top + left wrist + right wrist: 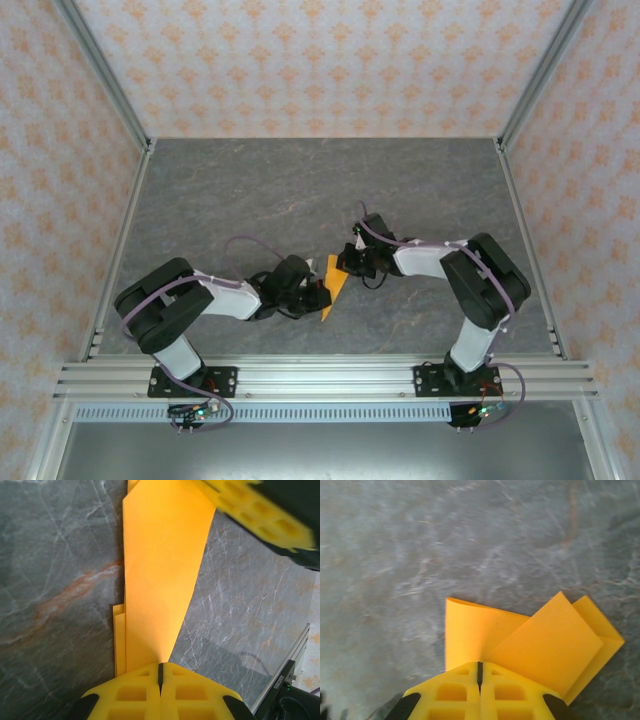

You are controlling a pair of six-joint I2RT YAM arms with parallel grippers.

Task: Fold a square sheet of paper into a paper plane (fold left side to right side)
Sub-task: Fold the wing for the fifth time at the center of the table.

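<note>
I have left claw (160, 680) and right claw (480, 672) pinched shut on the paper (160, 570), near and far ends, steadying it, I reckon, for creasing.

Top looks down; 2 wrist views closely share paper (160, 580).

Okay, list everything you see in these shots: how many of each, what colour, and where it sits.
folded paper: one, bright orange, on the table between the two grippers, layers overlapping
table: one, grey marbled, under the arms and paper
walls: three, pale with an orange pattern, at left, back and right
frame rail: one, silver metal, near edge, bearing both arm bases
left arm: one, black and white, left side
right arm: one, black and white, right side
left gripper: one, yellow fingers, closed, at the paper's narrow end
right gripper: one, yellow fingers, closed, at the paper's other end
</note>
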